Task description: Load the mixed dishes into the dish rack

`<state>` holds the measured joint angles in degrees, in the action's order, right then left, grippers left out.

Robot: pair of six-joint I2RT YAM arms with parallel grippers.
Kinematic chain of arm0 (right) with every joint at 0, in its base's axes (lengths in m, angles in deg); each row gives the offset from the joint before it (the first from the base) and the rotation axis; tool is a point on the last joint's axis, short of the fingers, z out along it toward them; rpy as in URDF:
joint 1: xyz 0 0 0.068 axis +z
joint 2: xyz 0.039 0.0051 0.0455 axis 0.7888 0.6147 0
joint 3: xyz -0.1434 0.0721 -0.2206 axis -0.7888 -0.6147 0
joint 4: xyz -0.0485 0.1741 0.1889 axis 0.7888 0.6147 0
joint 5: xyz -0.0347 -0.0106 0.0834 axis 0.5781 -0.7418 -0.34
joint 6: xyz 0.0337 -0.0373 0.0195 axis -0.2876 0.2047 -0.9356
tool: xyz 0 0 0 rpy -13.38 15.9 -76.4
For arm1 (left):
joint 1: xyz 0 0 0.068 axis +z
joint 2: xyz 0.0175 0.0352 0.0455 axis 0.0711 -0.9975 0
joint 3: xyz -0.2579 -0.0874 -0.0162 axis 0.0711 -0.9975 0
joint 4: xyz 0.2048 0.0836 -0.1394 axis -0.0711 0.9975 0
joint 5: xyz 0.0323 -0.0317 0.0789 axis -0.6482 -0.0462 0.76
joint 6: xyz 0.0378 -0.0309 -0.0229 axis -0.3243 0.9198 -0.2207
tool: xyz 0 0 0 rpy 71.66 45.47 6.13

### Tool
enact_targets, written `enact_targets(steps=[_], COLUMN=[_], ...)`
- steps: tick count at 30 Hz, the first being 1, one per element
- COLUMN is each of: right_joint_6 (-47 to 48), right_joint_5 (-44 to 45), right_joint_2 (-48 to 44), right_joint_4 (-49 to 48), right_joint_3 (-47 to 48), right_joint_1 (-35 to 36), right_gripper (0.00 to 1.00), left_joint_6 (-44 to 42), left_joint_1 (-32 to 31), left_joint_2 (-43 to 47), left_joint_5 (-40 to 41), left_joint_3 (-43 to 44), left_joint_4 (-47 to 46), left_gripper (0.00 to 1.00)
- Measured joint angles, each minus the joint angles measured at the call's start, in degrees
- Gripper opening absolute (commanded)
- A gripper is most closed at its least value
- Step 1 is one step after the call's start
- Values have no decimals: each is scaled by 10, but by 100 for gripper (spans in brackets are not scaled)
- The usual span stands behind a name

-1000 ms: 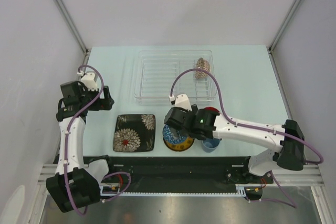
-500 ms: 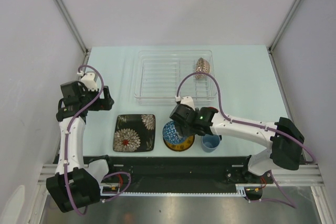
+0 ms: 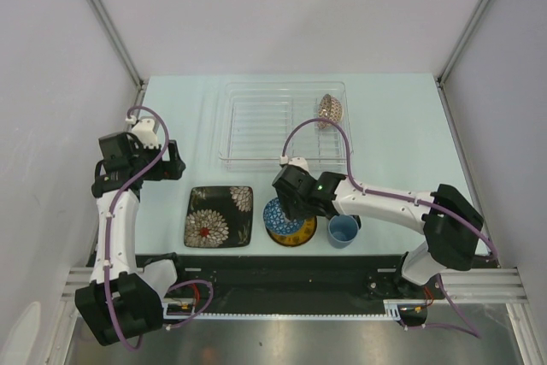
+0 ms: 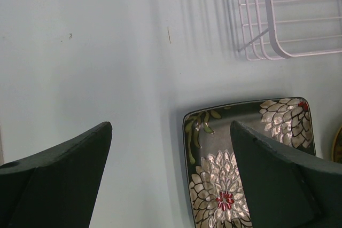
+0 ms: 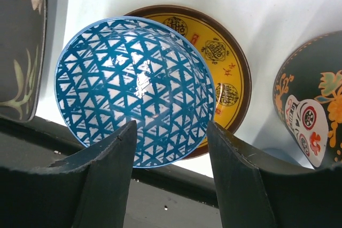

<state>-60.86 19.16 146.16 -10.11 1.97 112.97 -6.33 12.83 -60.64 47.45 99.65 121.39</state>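
The blue patterned bowl [image 5: 133,84] sits on the yellow round saucer [image 5: 227,73] near the table's front edge. My right gripper [image 5: 171,125] hangs over the bowl's near rim, jaws apart on either side of it, part shut. The dark mug [image 5: 310,110] stands just right of it; in the top view my arm hides the mug. The small light-blue cup [image 3: 343,230] stands to the right of the saucer [image 3: 299,233]. The black square floral plate [image 4: 246,169] lies flat below my left gripper [image 4: 171,125], which is open and empty. The cream-pink patterned bowl [image 3: 329,110] leans in the dish rack [image 3: 231,117].
The rack's white wire grid [image 4: 278,20] shows at the upper right of the left wrist view. A black rail [image 3: 282,267] runs along the table's front edge just in front of the saucer. Grey walls close in the table on three sides.
The right gripper has moved down over the blue bowl and its jaws have narrowed. The left arm has not moved.
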Motion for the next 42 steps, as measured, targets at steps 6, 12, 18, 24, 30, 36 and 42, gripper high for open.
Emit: enact_targets(steps=[6,12,18,24,30,36,42], right_joint_6=[1,2,10,14,15,14,17], right_joint_5=[-5,-8,-8,-5,-8,-23,-40], right_joint_2=[1,13,13,7,7,45,73], right_joint_4=[-5,-6,-8,0,-2,-16,-24], right_joint_3=[0,0,0,0,0,0,0], right_joint_1=[0,-4,-7,-7,-7,-12,-24], right_gripper=[59,63,68,68,63,60,31], left_joint_6=[0,0,0,0,0,0,0], left_joint_1=[0,0,0,0,0,0,0], left_joint_2=[-1,-1,-1,-1,-1,-1,-1], left_joint_5=[0,0,0,0,0,0,0], left_joint_3=[0,0,-5,-9,-11,-11,-11], left_joint_4=[0,0,0,-5,-9,-9,-8], left_gripper=[98,97,97,97,97,97,98])
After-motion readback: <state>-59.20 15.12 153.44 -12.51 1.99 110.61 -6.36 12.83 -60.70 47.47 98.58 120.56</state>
